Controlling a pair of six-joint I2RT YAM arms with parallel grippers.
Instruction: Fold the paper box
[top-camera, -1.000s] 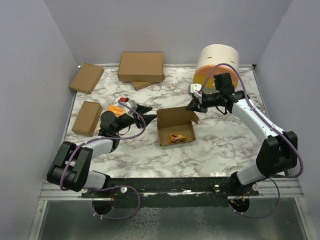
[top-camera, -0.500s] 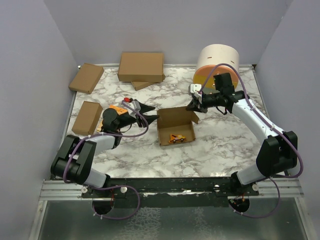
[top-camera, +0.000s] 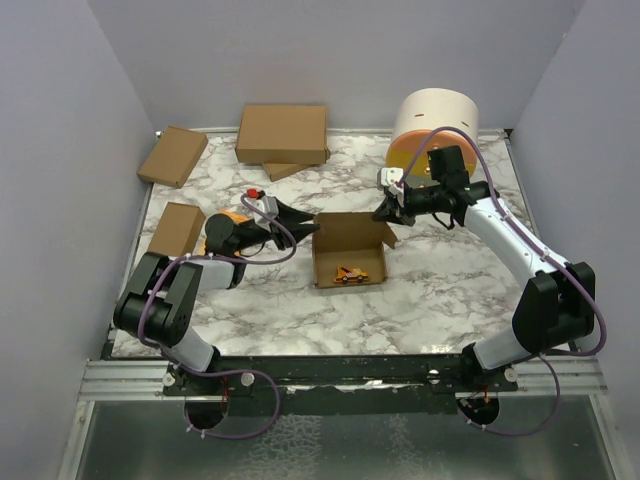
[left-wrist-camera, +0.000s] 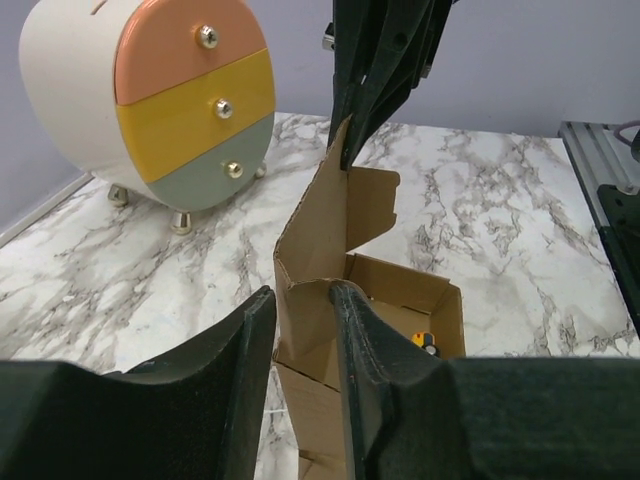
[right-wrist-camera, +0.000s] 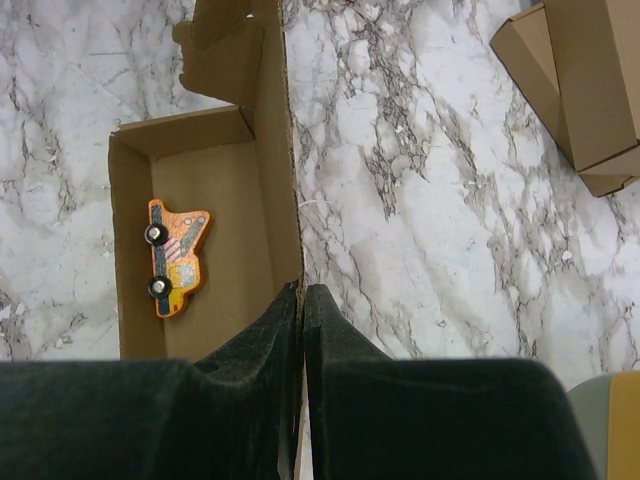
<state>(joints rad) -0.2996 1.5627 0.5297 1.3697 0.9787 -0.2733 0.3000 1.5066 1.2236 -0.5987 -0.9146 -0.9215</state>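
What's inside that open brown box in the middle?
A small orange toy car lies on the paper box floor. The right claw hides the corner nearest it.

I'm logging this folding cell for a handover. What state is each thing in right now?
paper box: open, lid flap standing upright.
toy car: lying flat inside the paper box.
left gripper: fingers at the raised flap's small side tab; whether it is clamped is unclear.
right gripper: shut on the raised flap's edge.
drawer unit: all three drawers closed.
large carton: closed.
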